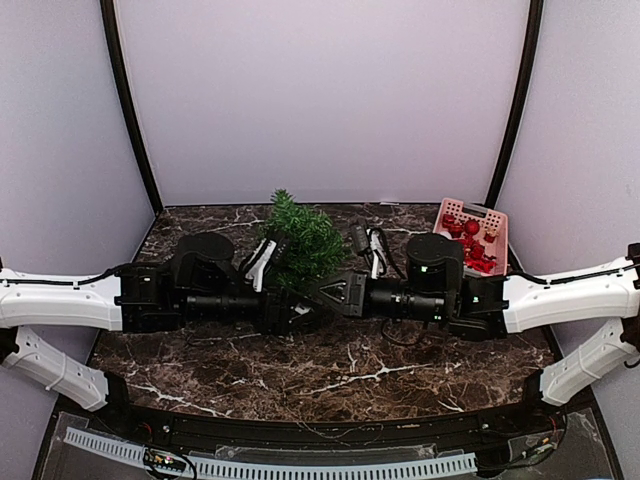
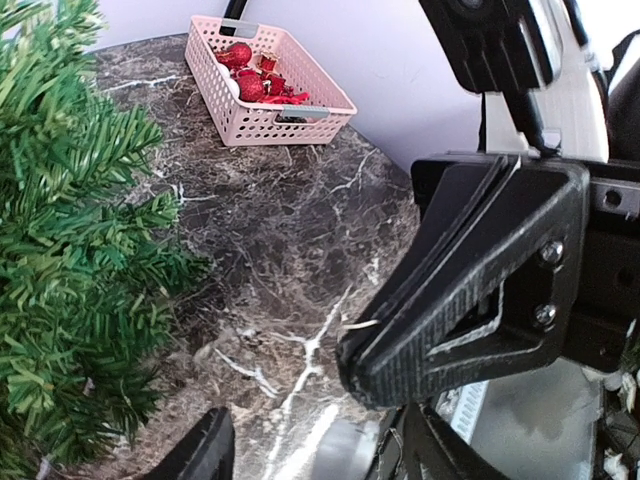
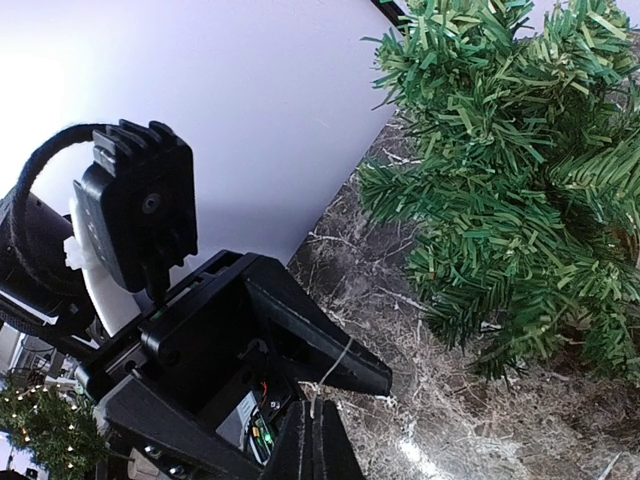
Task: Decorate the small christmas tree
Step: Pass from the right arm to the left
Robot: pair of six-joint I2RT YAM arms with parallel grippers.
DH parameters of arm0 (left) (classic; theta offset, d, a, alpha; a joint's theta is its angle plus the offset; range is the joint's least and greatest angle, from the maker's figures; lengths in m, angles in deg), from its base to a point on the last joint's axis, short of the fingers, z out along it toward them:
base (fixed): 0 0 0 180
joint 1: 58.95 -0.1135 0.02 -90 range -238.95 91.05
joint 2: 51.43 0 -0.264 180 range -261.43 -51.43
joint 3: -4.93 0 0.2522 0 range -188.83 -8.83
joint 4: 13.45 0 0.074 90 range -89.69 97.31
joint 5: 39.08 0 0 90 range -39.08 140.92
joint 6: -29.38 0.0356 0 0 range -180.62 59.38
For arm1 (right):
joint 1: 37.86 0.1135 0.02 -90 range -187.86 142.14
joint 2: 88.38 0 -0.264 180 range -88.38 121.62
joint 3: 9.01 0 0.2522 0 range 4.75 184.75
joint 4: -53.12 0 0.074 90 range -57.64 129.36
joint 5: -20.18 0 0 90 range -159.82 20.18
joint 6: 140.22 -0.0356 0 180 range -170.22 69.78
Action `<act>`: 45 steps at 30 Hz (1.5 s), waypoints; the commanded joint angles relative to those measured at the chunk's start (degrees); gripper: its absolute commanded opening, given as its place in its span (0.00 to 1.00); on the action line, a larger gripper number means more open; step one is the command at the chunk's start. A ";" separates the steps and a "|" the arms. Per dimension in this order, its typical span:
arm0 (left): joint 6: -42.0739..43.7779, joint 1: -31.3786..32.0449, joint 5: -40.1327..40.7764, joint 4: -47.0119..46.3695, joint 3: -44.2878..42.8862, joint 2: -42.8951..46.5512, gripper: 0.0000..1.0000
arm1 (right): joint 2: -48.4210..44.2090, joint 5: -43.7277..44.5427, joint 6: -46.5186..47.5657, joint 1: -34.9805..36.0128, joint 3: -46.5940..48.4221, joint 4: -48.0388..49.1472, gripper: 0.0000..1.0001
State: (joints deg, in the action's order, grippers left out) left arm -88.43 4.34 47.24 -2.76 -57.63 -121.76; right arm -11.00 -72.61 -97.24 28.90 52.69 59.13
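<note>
The tree [image 1: 303,240] stands upright at the middle of the table [image 1: 350,370], toward the back wall, bushy green needles all round; both arms reach in from the sides and meet just in front of it, on the near side; the left gripper [image 2: 310,452] sits in front of the tree and slightly to its left, fingers [image 2: 205,450] spread apart, and the left wrist view shows a blurred silvery-grey shape and a bright white streak in the gap; the right gripper [image 3: 312,410] comes in just right of the tree's front, fingers pressed together, tip pointing at the left gripper and nearly touching it; a thin pale strand [image 3: 335,362] runs from the right gripper's tip up to the left gripper's finger, and I cannot tell which one has hold of it, if either; well to the right of the tree, by the back right corner, sits the pink basket [image 2: 270,125] with red ornaments [image 2: 250,80] piled inside; needles fill one side of both wrist views, close by but apart from the fingers.
</note>
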 commanded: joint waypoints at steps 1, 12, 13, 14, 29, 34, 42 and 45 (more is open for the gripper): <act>0.73 0.17 0.31 0.00 -1.80 -0.69 0.56 | 0.36 -0.51 0.89 0.75 1.54 2.99 0.00; 0.39 0.17 -0.18 -0.09 -1.04 0.14 0.28 | 0.60 0.39 0.97 0.72 1.32 2.29 0.00; 0.39 0.17 -0.36 -0.09 -1.04 0.12 0.26 | 0.74 0.49 0.97 0.74 1.36 2.23 0.00; 0.39 0.17 -0.40 -0.09 -1.04 0.11 0.24 | 0.83 0.69 0.89 0.74 1.44 2.02 0.00; -0.95 0.17 1.01 1.84 0.32 3.89 0.12 | -0.75 2.55 1.25 0.72 0.84 0.26 0.19; -0.27 -0.84 3.05 9.46 -2.12 6.21 0.11 | -3.77 6.59 2.42 0.77 -0.99 -3.12 0.53; 0.41 -5.53 1.63 18.57 -4.09 9.95 0.11 | -2.55 12.34 0.82 1.44 -5.49 -3.04 0.76; 0.08 -6.25 0.63 19.12 -3.57 10.65 0.11 | 1.49 12.86 0.19 2.39 -4.09 -0.36 0.72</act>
State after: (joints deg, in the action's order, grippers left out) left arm -88.74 -1.04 48.88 12.41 -60.29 -112.75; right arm -13.47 -62.45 -96.08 29.75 47.88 55.52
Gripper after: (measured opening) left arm 0.143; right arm 0.742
